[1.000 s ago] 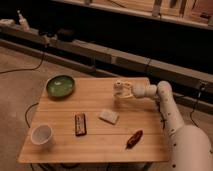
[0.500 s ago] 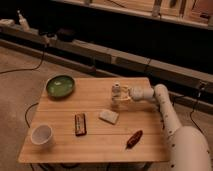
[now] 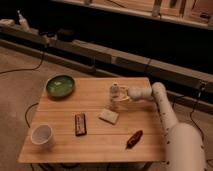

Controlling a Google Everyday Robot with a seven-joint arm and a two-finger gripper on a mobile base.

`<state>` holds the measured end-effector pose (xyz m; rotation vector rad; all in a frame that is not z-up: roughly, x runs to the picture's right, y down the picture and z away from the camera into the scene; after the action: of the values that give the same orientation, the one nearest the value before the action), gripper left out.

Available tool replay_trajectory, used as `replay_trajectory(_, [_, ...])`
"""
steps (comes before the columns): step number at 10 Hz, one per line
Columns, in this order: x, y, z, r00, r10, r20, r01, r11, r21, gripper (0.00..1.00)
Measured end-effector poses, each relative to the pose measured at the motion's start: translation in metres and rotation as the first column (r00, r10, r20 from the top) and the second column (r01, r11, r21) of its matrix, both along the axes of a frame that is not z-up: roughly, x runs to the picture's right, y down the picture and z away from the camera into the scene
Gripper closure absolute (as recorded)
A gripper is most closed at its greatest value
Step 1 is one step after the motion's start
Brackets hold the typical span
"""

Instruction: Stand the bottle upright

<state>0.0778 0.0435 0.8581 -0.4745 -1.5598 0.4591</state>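
Pincer (image 3: 116, 98) over mid-rear of wooden bench (image 3: 95, 145), arm reaching in from right. Pincer closed around bottle (image 3: 115, 93); bottle upright, neck up, base at or near bench surface, contact unclear. Pale flat block (image 3: 108, 116) just in front of bottle. Green bowl (image 3: 60, 85) at rear left. Candy bar (image 3: 80, 124) left of block. White cup (image 3: 42, 135) at front left. Reddish item (image 3: 134, 139) at front right.

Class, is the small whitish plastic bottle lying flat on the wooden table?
No, the small whitish plastic bottle stands upright, with the tool shut on it.
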Motion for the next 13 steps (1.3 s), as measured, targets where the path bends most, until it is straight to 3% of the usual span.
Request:
replay_trajectory(3, [-0.004,0.001,0.007,1.0,-0.006,0.02,0.007,0.9996,-0.029,0.56])
replay_trajectory(7, [-0.005,-0.001,0.012,1.0,-0.012,0.024,0.012,0.9998,-0.013,0.22])
replay_trajectory(13, [-0.005,0.006,0.026,0.999,-0.034,0.011,0.034,0.9992,-0.022,0.2])
